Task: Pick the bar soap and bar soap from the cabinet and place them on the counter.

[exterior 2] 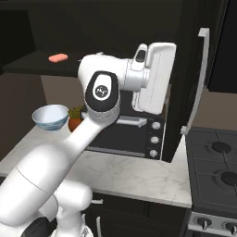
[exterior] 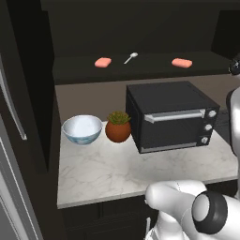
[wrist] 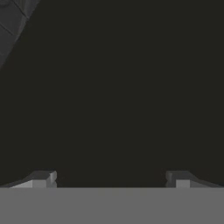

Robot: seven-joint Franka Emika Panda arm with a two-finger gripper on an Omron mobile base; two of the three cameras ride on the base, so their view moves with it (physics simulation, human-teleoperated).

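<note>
Two salmon-pink bar soaps lie on the open cabinet's dark shelf (exterior: 140,70): one bar soap (exterior: 103,62) on the left, the other bar soap (exterior: 182,63) on the right. The left bar (exterior 2: 58,58) also shows in the right base view. Below them runs the marble counter (exterior: 140,173). My gripper (wrist: 110,179) is open, its fingertips (wrist: 43,178) wide apart with nothing between them, facing a dark flat surface. The white wrist (exterior 2: 155,76) is raised at shelf height, to the right of the soaps and apart from them.
A silver spoon (exterior: 131,57) lies between the soaps. On the counter stand a black toaster oven (exterior: 171,115), a potted plant (exterior: 118,127) and a pale bowl (exterior: 82,129). An open cabinet door with a silver handle (exterior 2: 199,78) hangs on the right, beside a stove (exterior 2: 217,171).
</note>
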